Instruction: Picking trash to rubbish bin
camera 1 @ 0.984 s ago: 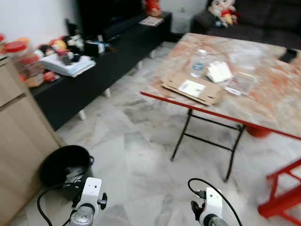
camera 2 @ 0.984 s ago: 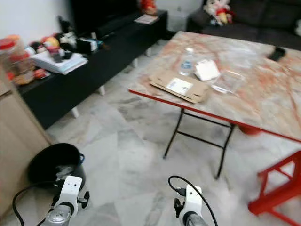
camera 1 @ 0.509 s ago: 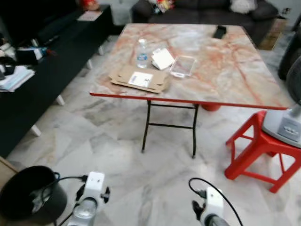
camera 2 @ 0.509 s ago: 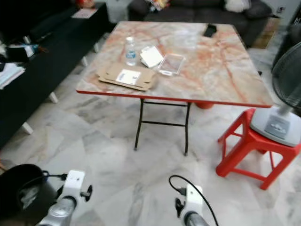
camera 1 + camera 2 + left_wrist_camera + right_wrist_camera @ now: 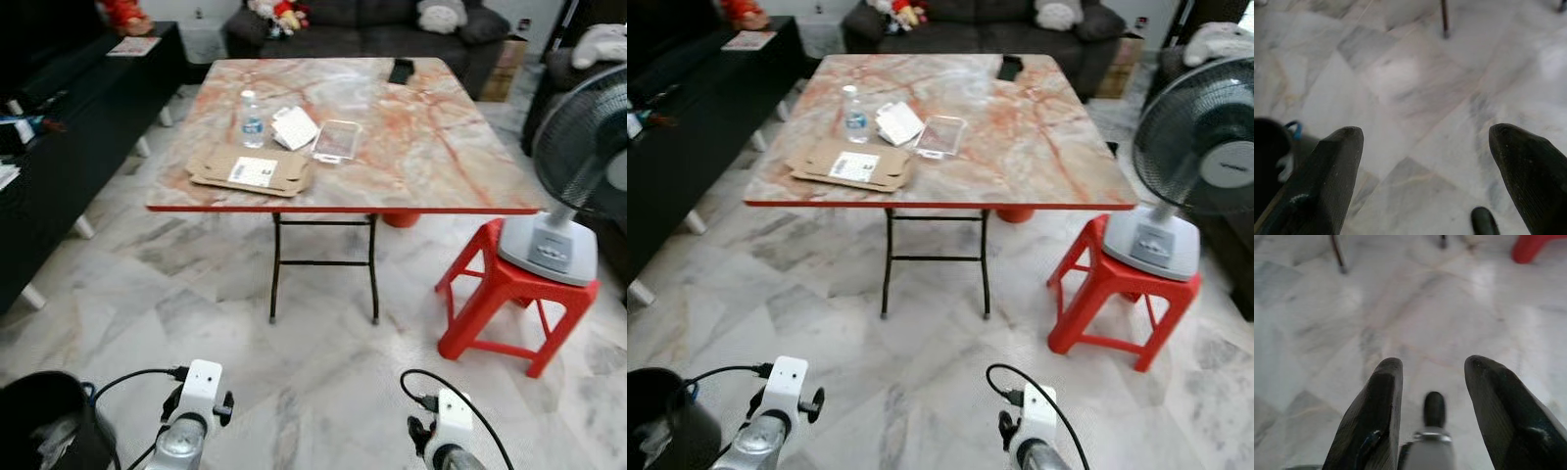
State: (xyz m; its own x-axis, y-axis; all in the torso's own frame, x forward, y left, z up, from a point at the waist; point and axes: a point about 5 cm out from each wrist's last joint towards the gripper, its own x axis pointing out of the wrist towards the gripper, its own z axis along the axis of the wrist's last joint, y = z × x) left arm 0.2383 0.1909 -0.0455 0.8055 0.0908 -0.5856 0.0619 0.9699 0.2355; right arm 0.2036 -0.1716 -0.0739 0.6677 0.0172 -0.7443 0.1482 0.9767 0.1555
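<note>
A flattened cardboard box (image 5: 250,170), a plastic water bottle (image 5: 253,106), a white packet (image 5: 294,125) and a clear plastic tray (image 5: 336,140) lie on the marble-topped folding table (image 5: 451,147). The black rubbish bin (image 5: 34,431) stands on the floor at the bottom left, with some trash inside. It also edges into the left wrist view (image 5: 1266,152). My left gripper (image 5: 1425,142) is open and empty, low over the floor beside the bin. My right gripper (image 5: 1432,363) is open and empty, also over bare floor tiles. Both are far from the table.
A fan (image 5: 578,166) stands on a red stool (image 5: 509,294) right of the table. A dark sofa (image 5: 372,20) runs along the back, and a black low cabinet (image 5: 59,117) along the left. A black phone (image 5: 402,70) lies at the table's far edge.
The camera has swung right: the table now sits centred, the bin has slid to the bottom left corner, and the stool shows fully and the fan mostly. Both arms stay low.
</note>
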